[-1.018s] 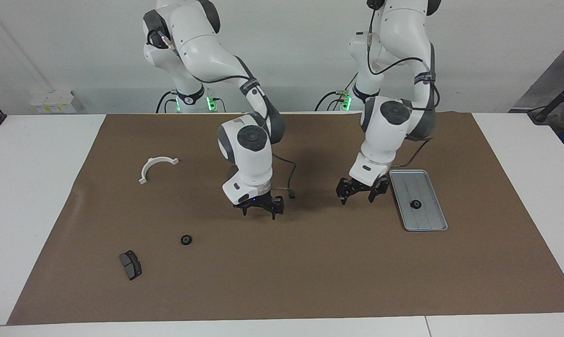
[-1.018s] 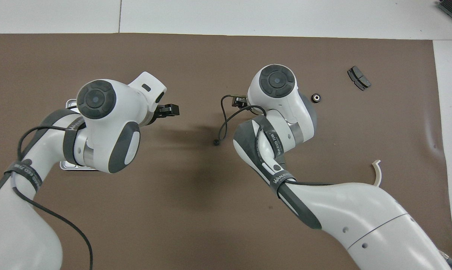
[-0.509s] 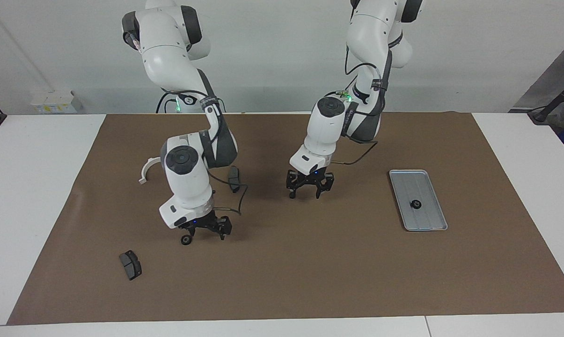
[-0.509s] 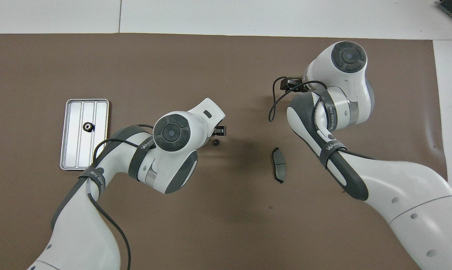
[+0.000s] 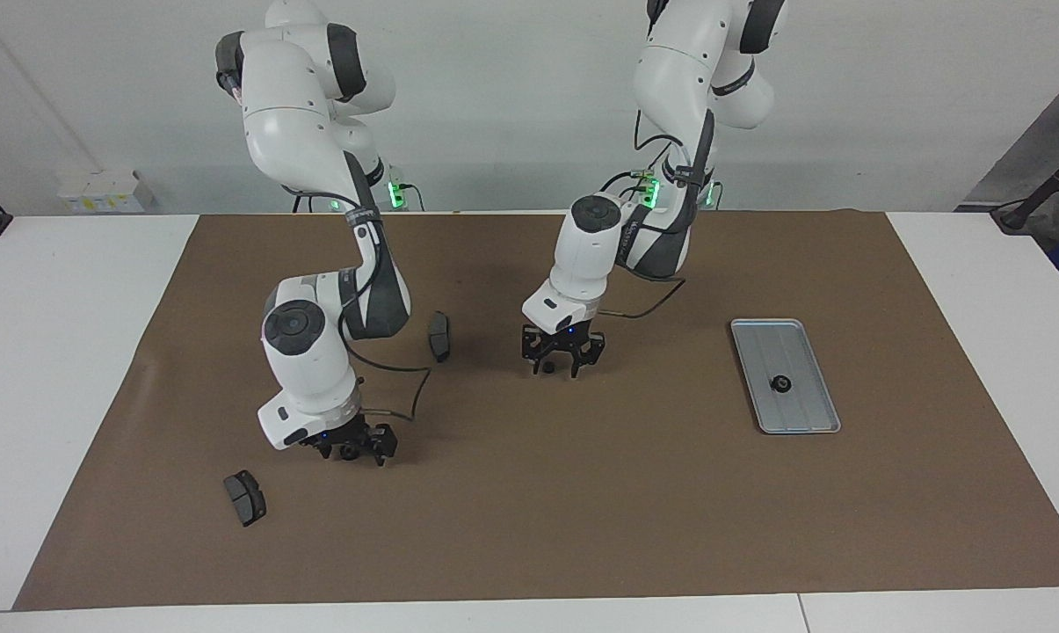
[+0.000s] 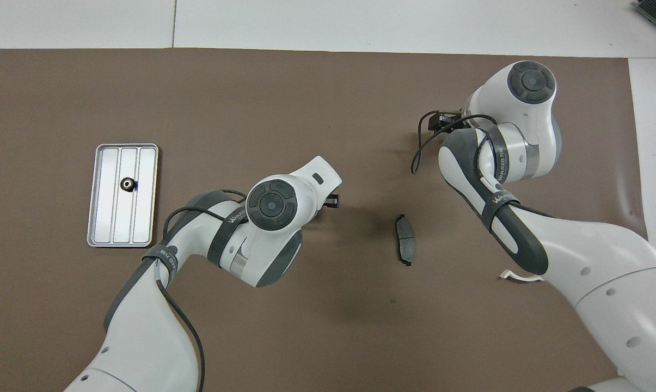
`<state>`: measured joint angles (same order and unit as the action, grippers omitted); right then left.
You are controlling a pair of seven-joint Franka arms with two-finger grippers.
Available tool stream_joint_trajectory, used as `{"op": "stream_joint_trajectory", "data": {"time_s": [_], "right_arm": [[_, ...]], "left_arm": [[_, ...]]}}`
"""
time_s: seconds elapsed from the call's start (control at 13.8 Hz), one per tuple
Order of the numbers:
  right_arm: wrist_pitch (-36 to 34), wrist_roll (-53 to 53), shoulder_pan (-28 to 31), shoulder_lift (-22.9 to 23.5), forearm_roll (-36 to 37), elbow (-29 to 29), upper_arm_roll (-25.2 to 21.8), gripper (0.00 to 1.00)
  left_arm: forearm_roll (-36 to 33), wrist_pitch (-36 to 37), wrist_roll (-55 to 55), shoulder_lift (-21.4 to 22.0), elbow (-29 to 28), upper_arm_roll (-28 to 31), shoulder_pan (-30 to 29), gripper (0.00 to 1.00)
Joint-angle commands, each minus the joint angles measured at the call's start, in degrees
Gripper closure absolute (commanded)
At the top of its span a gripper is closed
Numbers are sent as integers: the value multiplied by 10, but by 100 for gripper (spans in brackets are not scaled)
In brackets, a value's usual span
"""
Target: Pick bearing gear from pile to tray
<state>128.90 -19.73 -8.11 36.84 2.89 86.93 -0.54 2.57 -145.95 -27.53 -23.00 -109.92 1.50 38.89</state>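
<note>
The silver tray (image 5: 801, 413) lies toward the left arm's end of the mat and shows in the overhead view (image 6: 142, 218). One black gear (image 5: 781, 383) sits in it (image 6: 127, 184). My right gripper (image 5: 352, 457) is low on the mat with its fingers spread around a second black gear (image 5: 349, 451). My left gripper (image 5: 555, 373) is open and low over a small black gear (image 5: 547, 367) at mid-mat. In the overhead view both of these gears are hidden under the wrists, and only the edge of the left gripper (image 6: 333, 201) shows.
One dark brake pad (image 5: 439, 335) (image 6: 405, 246) lies between the two grippers. Another brake pad (image 5: 245, 497) lies close to the right gripper, farther from the robots. Only an end of the white bracket (image 6: 515, 276) peeks from under the right arm. A brown mat (image 5: 582, 510) covers the table.
The right gripper has moved toward the right arm's end of the table and dropped around the gear. The left gripper has moved well across the mat and lowered over the small gear.
</note>
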Motion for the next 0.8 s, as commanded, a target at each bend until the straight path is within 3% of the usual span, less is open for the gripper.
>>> {"op": "stream_joint_trajectory", "data": {"time_s": [0.0, 0.22, 0.36, 0.58, 0.73], "right_arm": [[7, 16, 9, 2, -2, 7, 9, 8], [-3, 16, 7, 0, -2, 12, 8, 14], [-14, 17, 8, -2, -1, 14, 8, 24], [-30, 24, 8, -5, -1, 12, 9, 56], [-36, 25, 10, -8, -2, 10, 9, 87]], "left_arm": [[3, -10, 5, 3, -14, 11, 16, 35], [3, -9, 5, 4, -23, 11, 22, 45], [3, -8, 5, 6, -27, 11, 23, 58], [3, -4, 5, 6, -27, 11, 23, 81], [3, -2, 5, 6, -26, 11, 22, 92]]}}
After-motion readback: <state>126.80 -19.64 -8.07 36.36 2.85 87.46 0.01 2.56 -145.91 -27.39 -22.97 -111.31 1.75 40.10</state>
